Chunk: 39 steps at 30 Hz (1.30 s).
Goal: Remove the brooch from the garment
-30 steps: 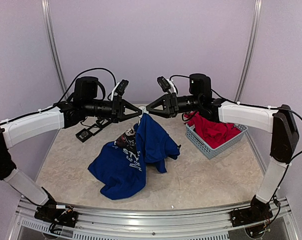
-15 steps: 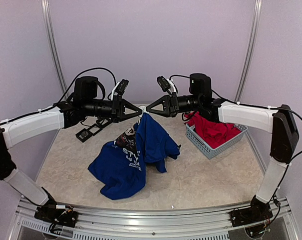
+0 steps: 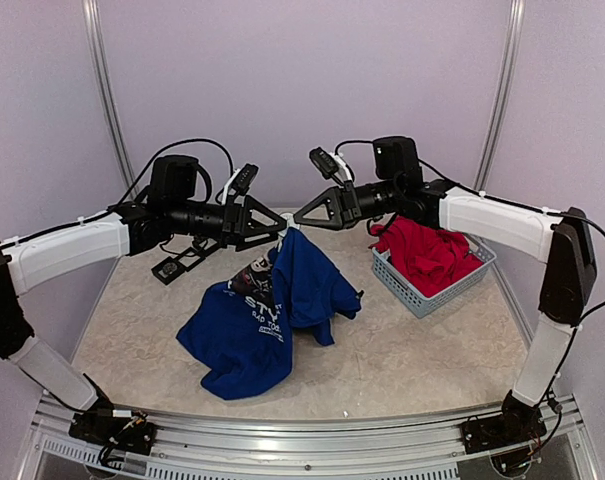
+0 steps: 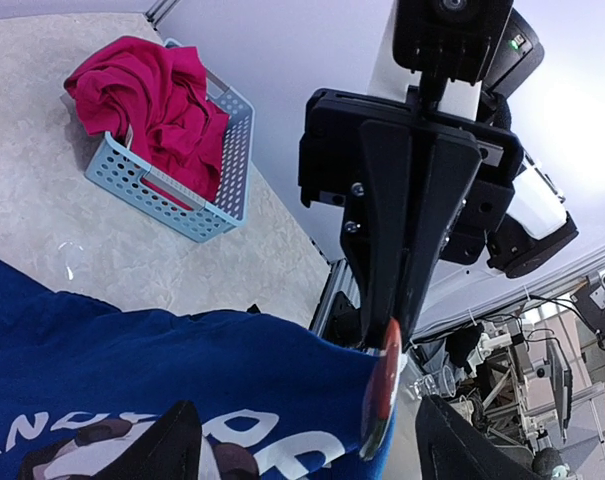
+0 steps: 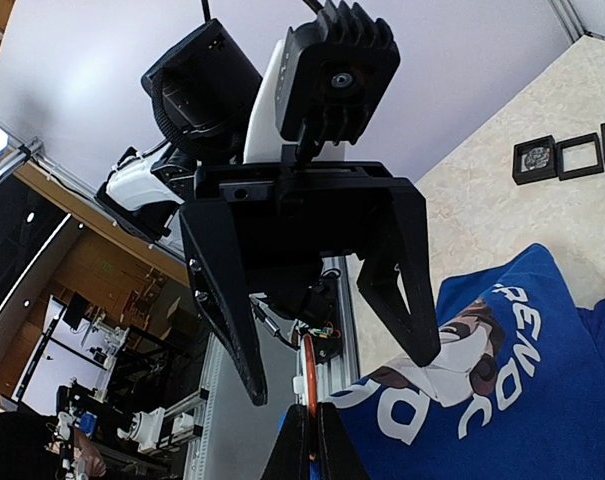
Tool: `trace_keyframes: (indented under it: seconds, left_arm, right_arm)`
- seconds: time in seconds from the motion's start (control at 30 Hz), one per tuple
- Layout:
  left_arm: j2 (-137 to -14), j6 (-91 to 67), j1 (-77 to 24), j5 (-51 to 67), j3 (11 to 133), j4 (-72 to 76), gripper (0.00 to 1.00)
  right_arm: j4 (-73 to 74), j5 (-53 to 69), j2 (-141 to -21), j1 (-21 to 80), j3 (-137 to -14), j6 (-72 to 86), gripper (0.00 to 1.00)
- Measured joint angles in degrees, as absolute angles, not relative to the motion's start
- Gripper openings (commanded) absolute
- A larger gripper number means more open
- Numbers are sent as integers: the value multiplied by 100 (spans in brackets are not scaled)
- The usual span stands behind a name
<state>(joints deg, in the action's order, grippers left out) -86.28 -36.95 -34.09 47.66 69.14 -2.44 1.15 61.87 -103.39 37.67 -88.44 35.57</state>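
The royal-blue garment point(image 3: 272, 315) hangs in a peak from the brooch point(image 3: 288, 223), its lower half heaped on the table. My right gripper point(image 3: 297, 218) is shut on the brooch, a thin red-rimmed disc seen edge-on point(image 4: 382, 385) with its orange rim point(image 5: 307, 395) between the closed fingertips point(image 5: 327, 450). The blue cloth point(image 4: 182, 370) runs right up to the disc. Facing it, my left gripper point(image 3: 273, 231) stands open, its fingers point(image 5: 402, 290) spread on either side of the brooch, touching nothing. The white-lettered print point(image 5: 482, 390) shows below.
A light-blue basket point(image 3: 410, 290) holding a red garment point(image 3: 427, 255) stands at the right of the table. Small black open boxes point(image 3: 177, 265) lie at the back left. A metal rail point(image 3: 302, 440) runs along the near edge.
My right gripper closed on the brooch. My left gripper then opened and let go. The right arm's wrist has risen slightly; the garment still hangs from the same spot.
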Motion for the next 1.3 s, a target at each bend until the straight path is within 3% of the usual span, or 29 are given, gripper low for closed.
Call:
trace_keyframes:
  seconds: [0.23,0.33,0.53,0.9,1.23,1.3]
  left_arm:
    - [-8586,-3459,-3345,4960,6914,-567,44]
    - [-8586,-3404,-3345,5059,6925,-622,37]
    - [-8589,-3332,-3398,5190,7100,-696,33]
    - [-8825,-3269,-3546,5210,7216,-928,37]
    - [-8973,-3201,-3629,5207,7387,-1046,3]
    - [-8984,-3186,-3632,5216,7387,-1074,0]
  right_arm:
    - [2047,6431,-10593,3693,-9841,2222,0]
    - [2764,6429,-10700,3693,-10132,1715,0]
    - [3492,6427,-10803,3693,-10217,1258,0]
    - [3623,6431,-10818,3693,-10215,1184,0]
    - [3614,6447,-10844,3693,-10217,1190,0]
    - [3614,6473,-10853,3693,-10217,1192,0]
